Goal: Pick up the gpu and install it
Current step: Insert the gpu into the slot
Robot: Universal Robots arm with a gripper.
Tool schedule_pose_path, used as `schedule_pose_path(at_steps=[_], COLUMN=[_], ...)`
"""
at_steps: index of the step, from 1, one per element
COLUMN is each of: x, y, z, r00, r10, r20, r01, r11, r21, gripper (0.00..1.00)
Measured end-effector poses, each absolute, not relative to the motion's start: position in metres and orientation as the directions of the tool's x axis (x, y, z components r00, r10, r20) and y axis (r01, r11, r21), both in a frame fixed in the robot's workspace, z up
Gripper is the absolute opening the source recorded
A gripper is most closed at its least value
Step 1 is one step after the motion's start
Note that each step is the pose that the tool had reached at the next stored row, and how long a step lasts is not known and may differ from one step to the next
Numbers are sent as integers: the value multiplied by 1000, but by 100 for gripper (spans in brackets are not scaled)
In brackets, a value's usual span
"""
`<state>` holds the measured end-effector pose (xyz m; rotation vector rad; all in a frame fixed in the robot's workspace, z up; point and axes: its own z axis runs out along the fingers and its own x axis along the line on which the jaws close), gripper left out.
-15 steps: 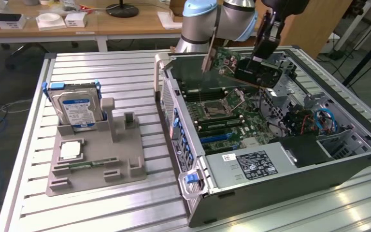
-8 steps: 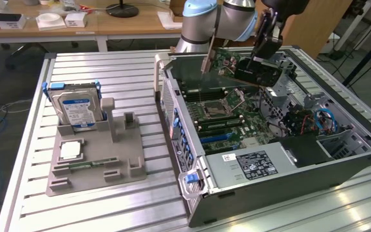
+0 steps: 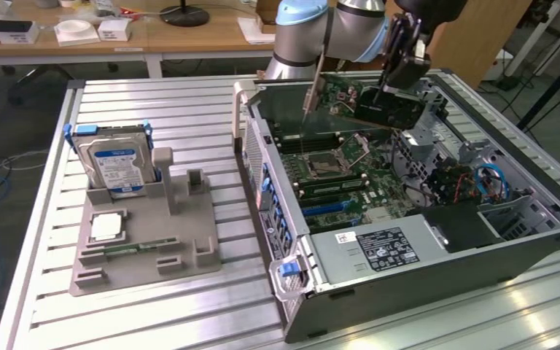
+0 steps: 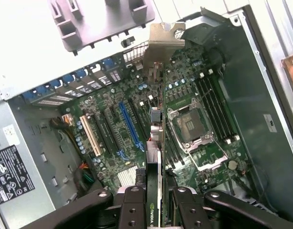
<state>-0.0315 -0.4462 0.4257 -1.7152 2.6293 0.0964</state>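
The pincer (image 4: 156,200) was clamped on the graphics card (image 3: 389,109), its two black fingers (image 4: 132,207) pressing the card's flat faces near the upper edge. Gripped that way, the card hung on edge with its connector side turned down toward the motherboard (image 4: 108,109), probably so that it could go straight down into a slot.

In the exterior view the card hung in the air over the far end of the open computer case (image 3: 407,299), clear of the board and slightly tilted. Its silver bracket (image 4: 164,40) pointed toward the perforated rear wall of the case, which fits how such a card has to sit.

The case lay on its side on the ribbed metal counter (image 3: 163,109) with the side panel off. That put the board face up and let the arm reach it from above.

In the wrist view the card's edge ran beside the empty processor socket (image 4: 192,125). The long blue slot (image 4: 129,125) lay apart from that line, so I judged the card lifted and carried over the case but not seated.

On the exterior view's left stood a grey holder (image 3: 154,240). A hard drive (image 3: 114,166) stood upright in one of its cradles and a memory stick (image 3: 129,250) lay low in another, likely so that each part had a graspable edge.
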Motion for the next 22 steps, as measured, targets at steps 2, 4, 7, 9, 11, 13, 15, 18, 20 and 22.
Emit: schedule_pose_path(at_steps=[2,4,7,9,11,13,15,18,20,22], x=[-32,-32,-31,-31,-31,-31,-31,-31,-31,-31], y=[-446,-446,-446,-446,-446,-446,-446,-446,-446,-446], z=[426,426,426,426,426,426,426,426,426,426], r00=[-379,-356,-321,-304,-287,-268,-249,-224,-208,-195], r10=[-925,-934,-947,-952,-957,-963,-967,-973,-976,-978], r20=[-34,-35,-36,-38,-40,-42,-48,-58,-65,-70], r01=[-925,-934,-947,-952,-958,-963,-968,-974,-978,-981], r11=[377,354,319,302,285,266,248,223,206,194], r21=[51,50,48,46,43,40,36,30,27,25], gripper=[26,26,26,26,26,26,26,26,26,26])
